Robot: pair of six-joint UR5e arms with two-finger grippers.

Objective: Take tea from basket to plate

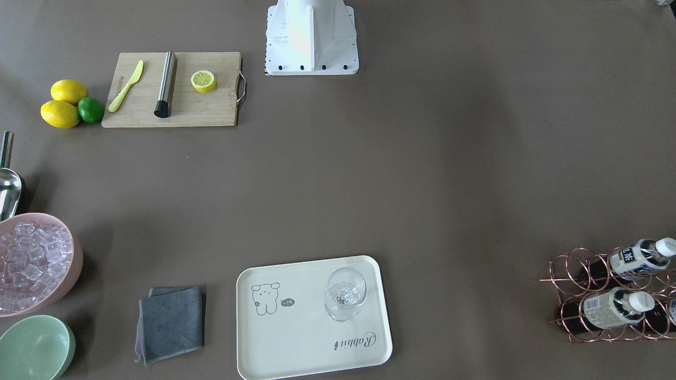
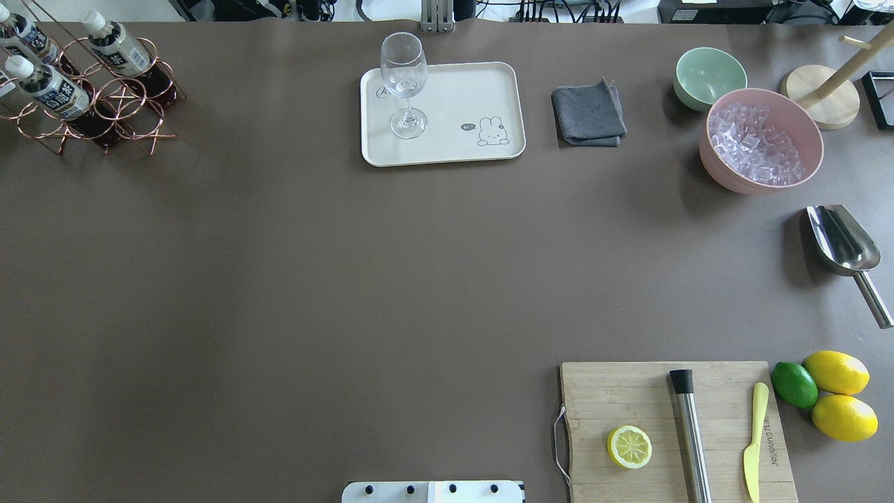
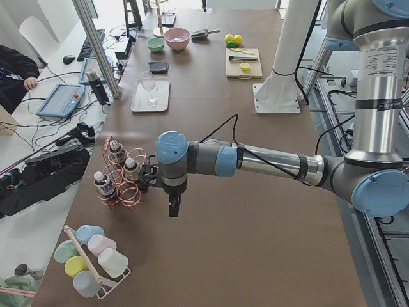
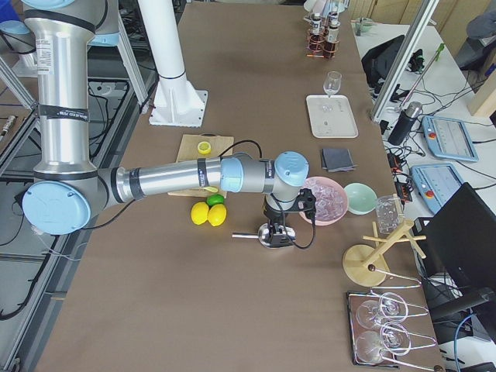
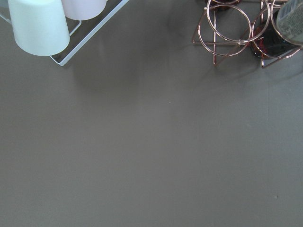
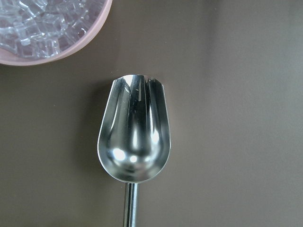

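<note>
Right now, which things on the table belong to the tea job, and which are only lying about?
For the job: three tea bottles, the basket holding them, the plate.
Lying about: wine glass on the plate, grey cloth, green bowl, pink bowl of ice, scoop, cutting board with half lemon, knife and steel rod, two lemons, lime.

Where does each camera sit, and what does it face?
Front-facing: across the table, steeply down; robot base only.
Overhead: above table, base edge; shares plate with front-facing.
Exterior left: table end; left arm near basket.
Exterior right: opposite end; right arm above scoop.
Left wrist: down, basket corner; no body.
Right wrist: down, scoop; no body.
</note>
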